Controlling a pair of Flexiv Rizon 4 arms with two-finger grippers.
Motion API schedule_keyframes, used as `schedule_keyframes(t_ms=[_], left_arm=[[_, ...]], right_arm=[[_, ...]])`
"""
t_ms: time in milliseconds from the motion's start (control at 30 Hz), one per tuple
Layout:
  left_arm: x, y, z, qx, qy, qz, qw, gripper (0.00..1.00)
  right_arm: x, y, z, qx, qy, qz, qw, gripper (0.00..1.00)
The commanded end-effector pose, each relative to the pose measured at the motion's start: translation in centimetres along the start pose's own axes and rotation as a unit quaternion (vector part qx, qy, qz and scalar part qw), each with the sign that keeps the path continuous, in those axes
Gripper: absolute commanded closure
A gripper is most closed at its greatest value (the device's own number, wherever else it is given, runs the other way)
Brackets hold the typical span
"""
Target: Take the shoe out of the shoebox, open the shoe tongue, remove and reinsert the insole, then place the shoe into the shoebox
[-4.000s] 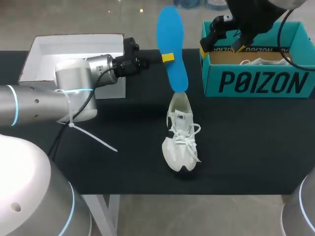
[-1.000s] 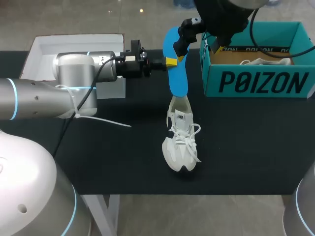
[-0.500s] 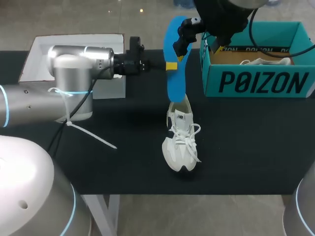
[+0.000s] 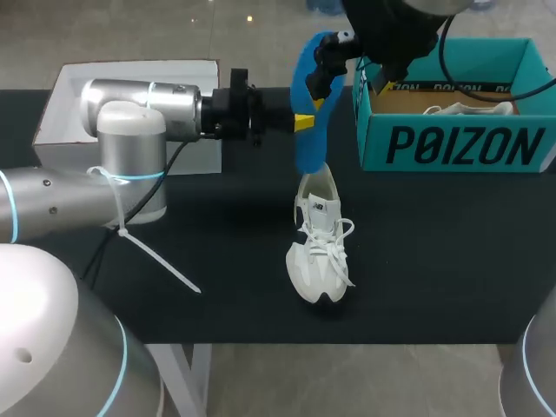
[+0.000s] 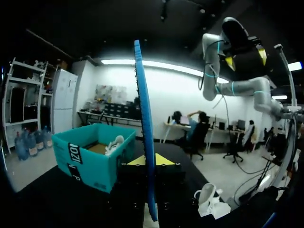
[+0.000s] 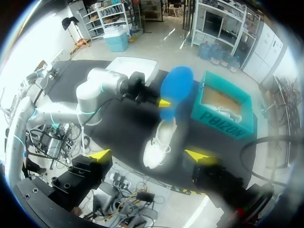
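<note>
Left gripper [image 4: 301, 122] pinching blue insole [image 4: 311, 152], upright, lower end at heel opening of white shoe [image 4: 319, 252]. Teal shoebox [image 4: 460, 143] at shoe's 2 o'clock; white lid [image 4: 65, 104] at 10 o'clock.

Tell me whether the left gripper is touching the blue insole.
Touching. Left wrist view: the left gripper clamps the blue insole between its yellow tips.

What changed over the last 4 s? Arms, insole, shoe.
The right gripper, open, swung left from above the shoebox to the top of the insole. The left gripper kept hold of the insole and rolled it, so its top leans right in the head view. The shoe and shoebox stayed put; the insole's lower end is still at the shoe's opening.
</note>
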State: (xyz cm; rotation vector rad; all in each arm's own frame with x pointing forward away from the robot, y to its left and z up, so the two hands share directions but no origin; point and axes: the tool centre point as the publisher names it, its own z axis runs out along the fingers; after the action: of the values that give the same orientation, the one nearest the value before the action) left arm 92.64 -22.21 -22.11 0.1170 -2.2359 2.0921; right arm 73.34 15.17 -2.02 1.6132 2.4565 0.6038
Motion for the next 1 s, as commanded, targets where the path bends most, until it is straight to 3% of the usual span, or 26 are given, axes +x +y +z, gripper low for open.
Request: schedule_keyframes(t_ms=[33, 633, 667, 733, 833, 1000], left_arm=[[0.4, -0.1, 0.1, 0.001, -0.007, 0.009, 1.000, 1.00], [0.4, -0.1, 0.1, 0.001, -0.007, 0.009, 1.000, 1.00], [0.5, -0.6, 0.3, 0.019, -0.017, 0.030, 0.999, 1.00], [0.6, -1.0, 0.0, -0.040, -0.031, 0.102, 0.993, 1.00], [1.3, -1.3, 0.7, -0.055, -0.027, 0.207, 0.977, 1.00], [2.9, -1.3, 1.3, -0.051, 0.003, 0.359, 0.932, 1.00]], right_arm=[[0.1, 0.2, 0.1, 0.002, 0.000, 0.000, 1.000, 0.00], [0.1, 0.2, 0.1, 0.002, 0.000, 0.000, 1.000, 0.00], [0.1, 0.2, 0.1, 0.002, 0.000, 0.000, 1.000, 0.00], [0.1, 0.2, 0.1, 0.002, 0.000, 0.000, 1.000, 0.00], [0.1, 0.2, 0.1, 0.002, 0.000, 0.000, 1.000, 0.00], [0.1, 0.2, 0.1, 0.002, 0.000, 0.000, 1.000, 0.00]])
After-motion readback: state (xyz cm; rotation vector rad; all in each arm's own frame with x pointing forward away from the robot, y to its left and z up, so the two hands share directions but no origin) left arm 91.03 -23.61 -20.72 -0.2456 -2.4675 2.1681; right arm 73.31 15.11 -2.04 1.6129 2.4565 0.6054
